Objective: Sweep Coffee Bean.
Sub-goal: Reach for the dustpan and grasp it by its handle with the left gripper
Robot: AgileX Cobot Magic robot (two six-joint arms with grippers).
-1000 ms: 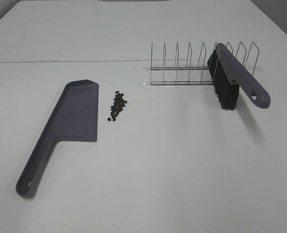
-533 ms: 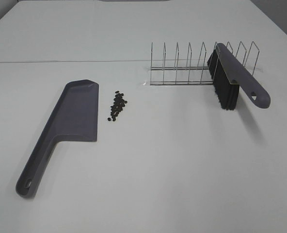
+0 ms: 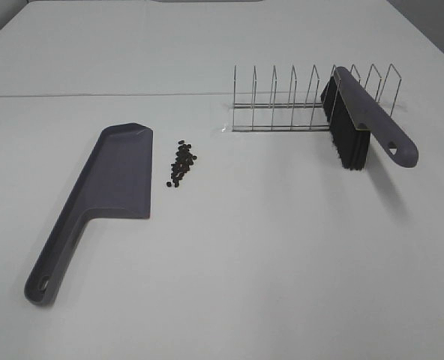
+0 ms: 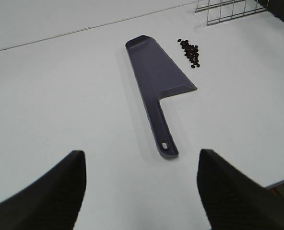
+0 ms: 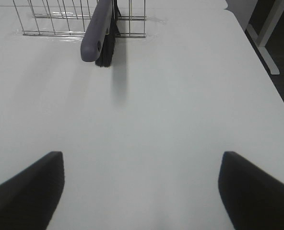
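Observation:
A small cluster of dark coffee beans (image 3: 181, 162) lies on the white table just right of the grey-purple dustpan (image 3: 106, 187), which lies flat with its handle toward the front. The left wrist view shows the beans (image 4: 191, 51) and the dustpan (image 4: 157, 81) too. A grey-purple brush (image 3: 361, 120) with black bristles stands in the wire rack (image 3: 304, 101), handle sticking out forward. The right wrist view shows the brush (image 5: 100, 31). My left gripper (image 4: 142, 191) is open and empty, short of the dustpan handle. My right gripper (image 5: 142, 187) is open and empty, short of the brush. Neither arm shows in the exterior high view.
The wire rack (image 5: 51, 17) with several upright dividers stands at the back right of the table. A seam runs across the table behind the dustpan. The table's right edge (image 5: 257, 62) lies near the brush, with floor beyond.

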